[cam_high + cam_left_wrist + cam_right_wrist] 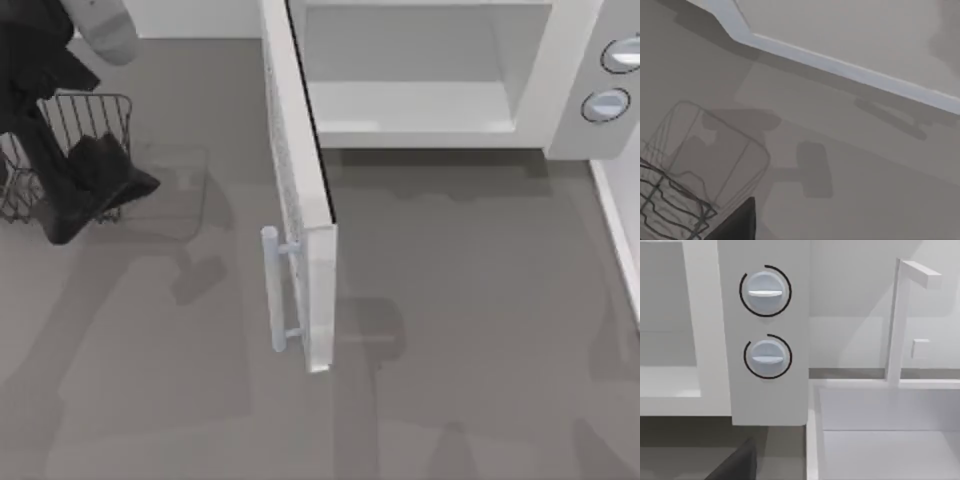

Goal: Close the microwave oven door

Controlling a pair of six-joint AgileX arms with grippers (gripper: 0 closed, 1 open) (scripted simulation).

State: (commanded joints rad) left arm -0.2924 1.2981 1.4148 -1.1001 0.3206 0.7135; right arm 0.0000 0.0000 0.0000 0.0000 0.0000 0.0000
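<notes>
Left gripper (95, 185) hangs over the dark wire rack (60, 150), well to the left of the microwave oven door (300, 200); whether it is apart or together cannot be told. That door stands wide open, swung out from the microwave oven (560, 90) across the counter (480, 350), handle (272, 290) facing the rack.

The microwave oven door (300, 190) juts from the top centre of the top view towards mid-frame, dividing the table (480, 330). Lower right lies open up to the microwave oven (560, 90). At upper left, a wire rack (70, 150) and the left arm crowd the corner.
</notes>
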